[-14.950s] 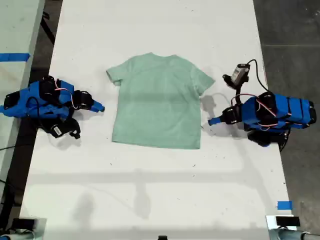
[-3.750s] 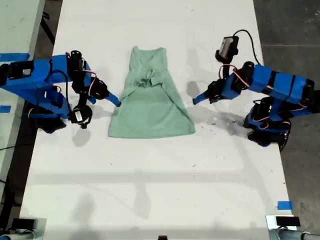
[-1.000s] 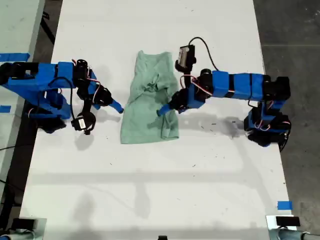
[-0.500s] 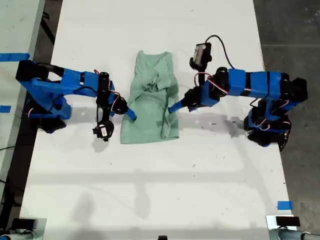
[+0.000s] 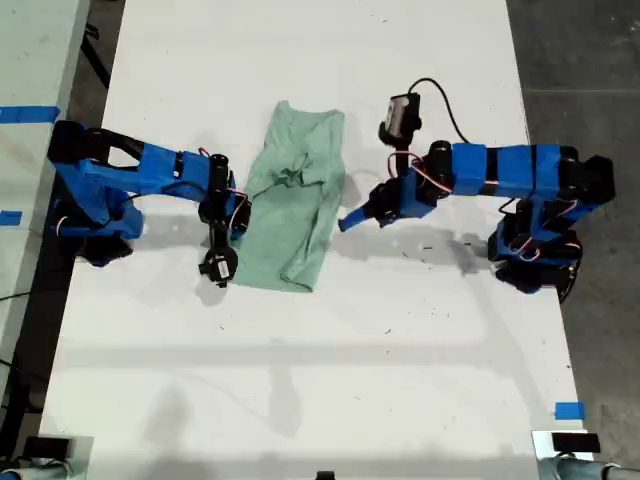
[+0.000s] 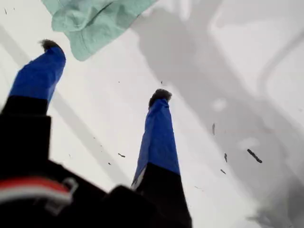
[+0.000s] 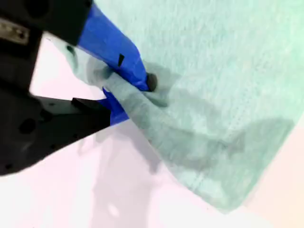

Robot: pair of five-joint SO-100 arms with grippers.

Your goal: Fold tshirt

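Observation:
The pale mint-green tshirt (image 5: 295, 200) lies bunched into a narrow, slanted strip mid-table, wrinkled near its far end. My second gripper (image 5: 240, 212) reaches in from the exterior view's left and is at the shirt's edge on that side. In the second wrist view this gripper (image 7: 133, 95) is shut on a fold of the tshirt (image 7: 213, 71). My first gripper (image 5: 345, 222) comes from the exterior view's right and hovers just off the shirt's other edge. It stands open (image 6: 104, 71) and empty above the bare table, with a tshirt (image 6: 90, 19) corner beyond its fingertips.
The white table (image 5: 320, 380) ends at dark floor on the exterior view's right. A blue tape mark (image 5: 568, 410) sits near the table's near corner on that side. A second table with blue tape (image 5: 28, 113) adjoins on the exterior view's left.
My second gripper has taken hold of the shirt's edge on the exterior view's left, and the cloth's near end has shifted and narrowed. My first gripper has barely moved.

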